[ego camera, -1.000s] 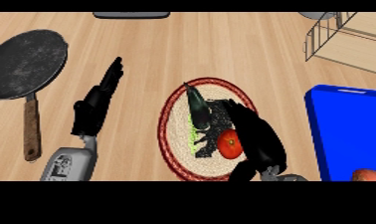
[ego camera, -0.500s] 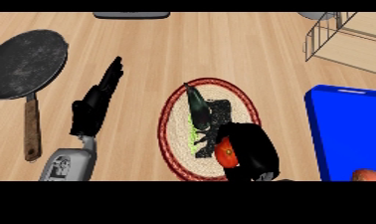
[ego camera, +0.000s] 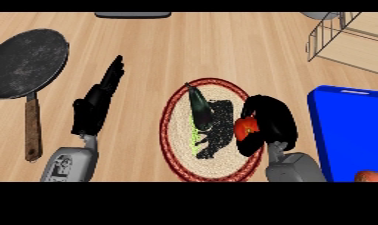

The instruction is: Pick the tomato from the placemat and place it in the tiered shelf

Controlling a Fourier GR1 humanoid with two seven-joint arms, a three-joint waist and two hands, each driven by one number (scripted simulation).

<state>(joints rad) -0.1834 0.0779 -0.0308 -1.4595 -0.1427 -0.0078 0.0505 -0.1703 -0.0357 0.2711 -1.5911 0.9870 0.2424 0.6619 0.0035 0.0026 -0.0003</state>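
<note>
While cucumber (ego camera: 198, 106) occupies placemat (ego camera: 176, 134), robot hand (ego camera: 267, 121) grips tomato (ego camera: 246, 128).

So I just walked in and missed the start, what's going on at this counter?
The robot's right hand is curled round a red tomato at the right edge of the round placemat, where a dark green vegetable also lies. The wire tiered shelf stands at the far right, so the tomato is not yet there. The left hand rests open beside a frying pan.
</note>
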